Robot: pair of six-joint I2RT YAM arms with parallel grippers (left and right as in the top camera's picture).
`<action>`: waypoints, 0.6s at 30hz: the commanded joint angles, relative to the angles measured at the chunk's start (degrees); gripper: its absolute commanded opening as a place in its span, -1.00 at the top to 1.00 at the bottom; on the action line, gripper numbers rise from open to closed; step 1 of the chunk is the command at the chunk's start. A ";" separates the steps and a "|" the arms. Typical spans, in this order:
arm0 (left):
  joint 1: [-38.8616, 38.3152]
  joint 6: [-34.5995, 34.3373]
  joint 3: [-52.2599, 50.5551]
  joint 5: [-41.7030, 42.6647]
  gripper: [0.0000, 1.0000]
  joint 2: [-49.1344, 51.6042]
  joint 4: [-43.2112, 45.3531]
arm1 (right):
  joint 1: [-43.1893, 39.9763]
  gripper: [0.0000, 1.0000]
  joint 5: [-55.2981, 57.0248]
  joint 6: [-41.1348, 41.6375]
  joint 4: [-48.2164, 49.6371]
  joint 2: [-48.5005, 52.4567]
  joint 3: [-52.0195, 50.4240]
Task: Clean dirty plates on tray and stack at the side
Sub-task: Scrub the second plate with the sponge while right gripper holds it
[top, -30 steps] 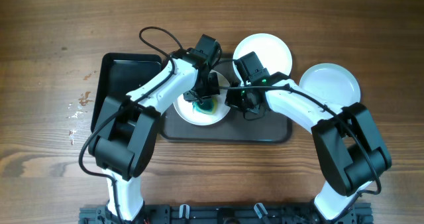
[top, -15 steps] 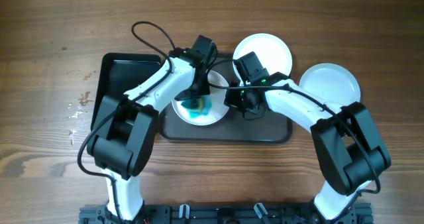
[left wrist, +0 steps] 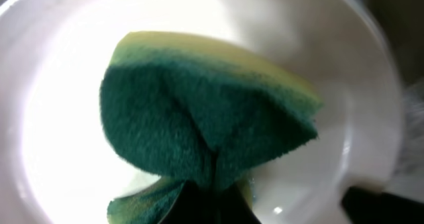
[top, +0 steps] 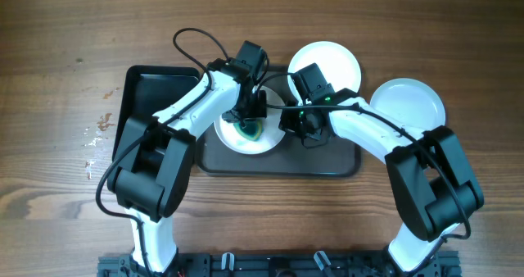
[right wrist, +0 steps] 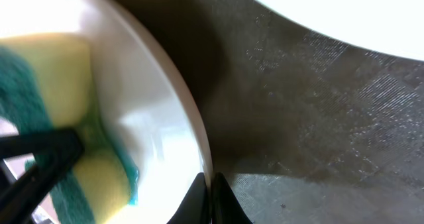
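— Dirty plates [top: 231, 139]: where does each one lie from your grippers?

— The first plate [left wrist: 53, 138] is directly under my left gripper [left wrist: 207, 201], on the floor of the tray [right wrist: 318, 131]. My right gripper [right wrist: 211, 197] is at the rim of this same plate, on the side toward my right arm. The second plate [top: 325, 62] lies beyond my right gripper, at the far edge of the tray; if it rests fully inside, I cannot tell. The third plate [top: 408, 103] is off to the right of my right gripper, outside the tray, on the wooden table [top: 65, 31].

— And how do your jaws stand?

— My left jaws are closed tight on the sponge [left wrist: 199, 111]. It is folded, the green rough side outward and yellow foam showing at the edges, and it rests on the middle of the first plate. My right jaws are narrow, one finger inside the rim and one outside, so they pinch the edge of the first plate.

— Is something else near?

— A smaller glossy black tray [top: 151, 93] lies to the left of my left gripper, partly under my left arm. It is beside the tray, but my arm hides if the two touch.
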 commanded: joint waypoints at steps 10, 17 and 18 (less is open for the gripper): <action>0.20 -8.55 -0.28 -26.86 0.92 1.33 1.29 | 0.07 0.92 -0.17 -0.20 0.24 1.16 1.36; 0.15 3.72 -0.28 -0.79 0.92 1.33 -8.11 | 0.07 0.91 -0.39 -0.26 0.31 1.16 1.33; 0.15 8.31 -0.28 5.53 0.92 1.33 -8.20 | 0.07 0.91 -0.39 -0.22 0.31 1.16 1.36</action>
